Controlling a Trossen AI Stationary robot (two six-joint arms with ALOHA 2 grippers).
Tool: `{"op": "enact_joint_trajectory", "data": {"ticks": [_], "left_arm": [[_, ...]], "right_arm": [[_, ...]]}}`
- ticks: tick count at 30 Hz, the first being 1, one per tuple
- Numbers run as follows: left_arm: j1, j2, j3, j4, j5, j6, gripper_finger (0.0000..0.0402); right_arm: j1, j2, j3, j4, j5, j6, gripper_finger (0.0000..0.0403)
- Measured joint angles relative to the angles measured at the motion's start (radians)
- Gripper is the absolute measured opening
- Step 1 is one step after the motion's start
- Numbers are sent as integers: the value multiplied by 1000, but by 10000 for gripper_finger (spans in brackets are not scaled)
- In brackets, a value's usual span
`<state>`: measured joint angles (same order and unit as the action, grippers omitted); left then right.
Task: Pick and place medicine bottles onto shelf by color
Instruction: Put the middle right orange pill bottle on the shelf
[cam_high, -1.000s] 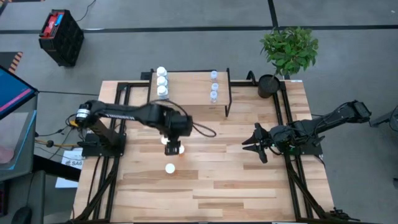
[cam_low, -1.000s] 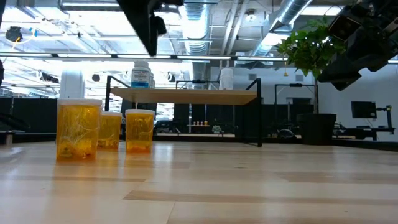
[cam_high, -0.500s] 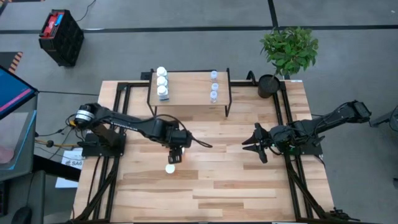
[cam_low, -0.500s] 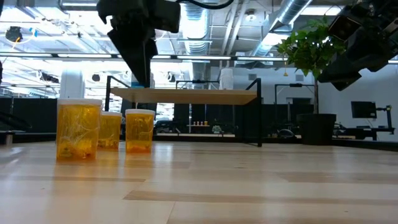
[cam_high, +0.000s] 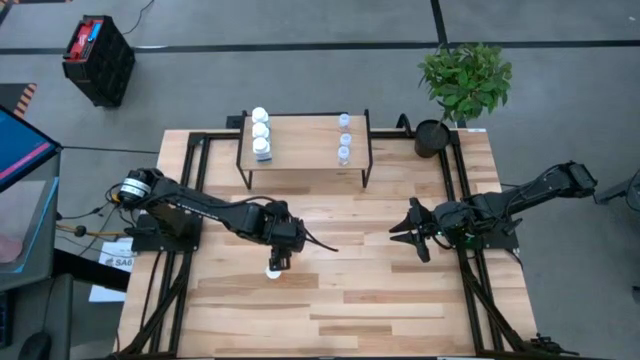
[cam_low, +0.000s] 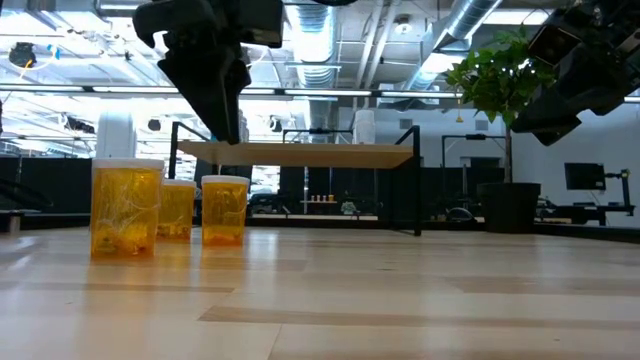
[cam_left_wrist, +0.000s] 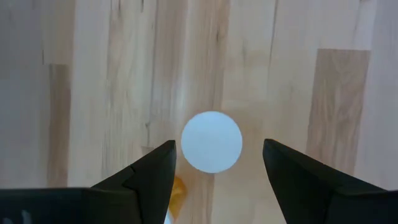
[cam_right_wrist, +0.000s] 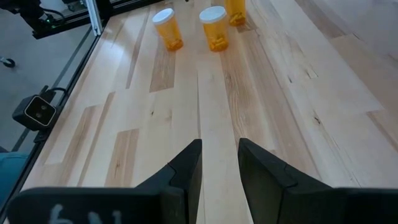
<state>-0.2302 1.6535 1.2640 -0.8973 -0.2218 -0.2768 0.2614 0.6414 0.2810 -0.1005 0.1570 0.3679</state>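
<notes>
Three orange bottles (cam_right_wrist: 214, 28): upright on desk (cam_high: 380, 290)
Left tool (cam_left_wrist: 214, 163): wide, straight above one white cap (cam_left_wrist: 211, 141)
Right tool (cam_right_wrist: 219, 163): narrow, empty, well apart

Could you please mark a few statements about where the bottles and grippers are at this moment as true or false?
1. Three white bottles stand in a row on the shelf. True.
2. The left gripper is closed on an orange bottle's cap. False: its fingers are open on either side of the white cap of the nearest orange bottle, clear of it.
3. The three orange bottles stand on the tabletop. True.
4. The right gripper holds a clear bottle. False: it is shut, holds nothing, and waits on the table's right side.
5. The clear bottles lie on their sides on the tabletop. False: they stand on the shelf.
</notes>
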Motion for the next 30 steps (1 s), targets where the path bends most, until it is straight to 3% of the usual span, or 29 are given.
{"op": "enact_joint_trajectory", "data": {"ticks": [12, 17, 24, 30], "left_arm": [[1, 0, 0, 17, -3, -5, 231], [8, 0, 0, 16, 38, -43, 252], [8, 0, -26, 39, 33, 7, 286], [10, 1, -89, 54, -4, -2, 290]], "right_arm": [[0, 0, 0, 2, 0, 0, 127], [0, 0, 0, 2, 0, 0, 127], [0, 0, 0, 2, 0, 0, 127], [0, 0, 0, 3, 0, 0, 127]]}}
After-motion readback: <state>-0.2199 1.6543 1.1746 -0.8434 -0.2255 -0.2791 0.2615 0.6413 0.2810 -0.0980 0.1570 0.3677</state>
